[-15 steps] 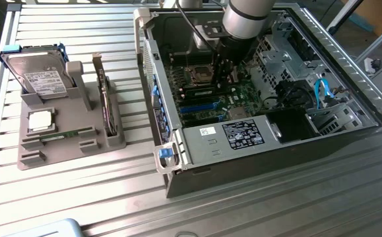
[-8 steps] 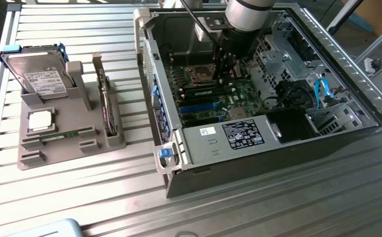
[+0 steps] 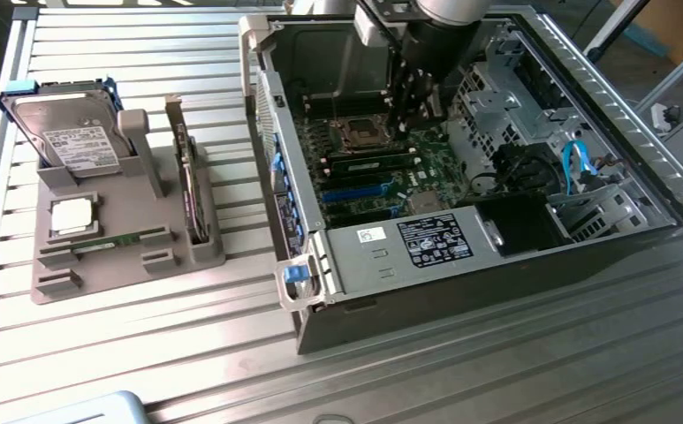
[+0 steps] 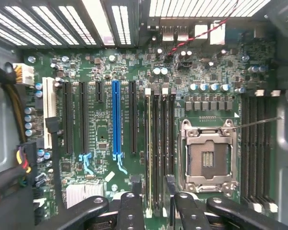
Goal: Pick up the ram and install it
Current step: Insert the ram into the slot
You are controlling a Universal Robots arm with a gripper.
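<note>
Items on the slatted counter: one open computer case and one grey holder, set well apart from the case toward the exterior view's left. The holder carries four parts. These are one hard drive leaning upright at its far end, one expansion card standing on edge along the side nearest the case, one square silver processor lying flat, and one ram. The ram lies flat in a groove near the holder's front, untouched. One end effector hangs inside the case above the motherboard, well apart from the ram. Its fingers are a little apart and have hold of nothing. On the board there is one processor socket with a bank of dark memory slots on either side, plus one blue expansion slot and one white slot. One slot beside the socket shows a thin yellow-green line along its length, and it cannot be told whether a stick sits in it. Between ram and board stand the upright card and the case's side wall, which bears a blue latch. One blue cable loops at the drive bay end.
</note>
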